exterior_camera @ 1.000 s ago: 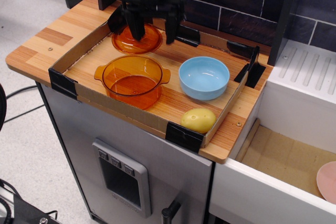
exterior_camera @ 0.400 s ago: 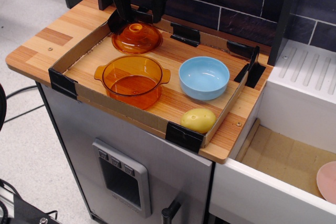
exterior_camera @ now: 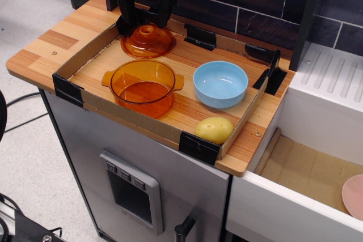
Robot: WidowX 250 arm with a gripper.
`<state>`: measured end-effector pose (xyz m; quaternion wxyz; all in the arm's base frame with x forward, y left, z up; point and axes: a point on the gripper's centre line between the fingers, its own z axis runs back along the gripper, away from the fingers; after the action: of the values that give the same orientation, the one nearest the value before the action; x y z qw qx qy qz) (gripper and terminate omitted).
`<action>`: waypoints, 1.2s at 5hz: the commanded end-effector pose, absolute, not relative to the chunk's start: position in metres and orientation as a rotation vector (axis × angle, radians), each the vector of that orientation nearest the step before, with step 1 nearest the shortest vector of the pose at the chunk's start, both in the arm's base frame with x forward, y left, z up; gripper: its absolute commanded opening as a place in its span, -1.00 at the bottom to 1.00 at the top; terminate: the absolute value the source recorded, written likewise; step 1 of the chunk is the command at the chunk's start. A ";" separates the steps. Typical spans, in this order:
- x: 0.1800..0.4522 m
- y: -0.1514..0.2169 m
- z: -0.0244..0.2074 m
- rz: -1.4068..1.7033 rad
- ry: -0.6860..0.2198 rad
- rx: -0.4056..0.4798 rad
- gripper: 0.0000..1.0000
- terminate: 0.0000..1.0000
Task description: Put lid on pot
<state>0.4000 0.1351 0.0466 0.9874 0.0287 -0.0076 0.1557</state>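
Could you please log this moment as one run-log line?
gripper: open, above lid | lid: on tray, behind pot | pot: uncovered

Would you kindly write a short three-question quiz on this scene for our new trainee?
1. True or false: the lid already sits on the pot.
2. What lies nearest the tray's front right corner? A) blue bowl B) yellow potato C) lid
3. Fill in: the gripper hangs above the ____, fingers apart, holding nothing.

Key: 1 false, the lid rests on the tray floor behind the pot; 2 B; 3 lid.
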 end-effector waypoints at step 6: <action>0.394 0.123 0.059 0.312 -0.044 0.017 -1.00 -1.00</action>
<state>0.3850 0.1193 0.0223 0.9866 -0.0001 0.0271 0.1611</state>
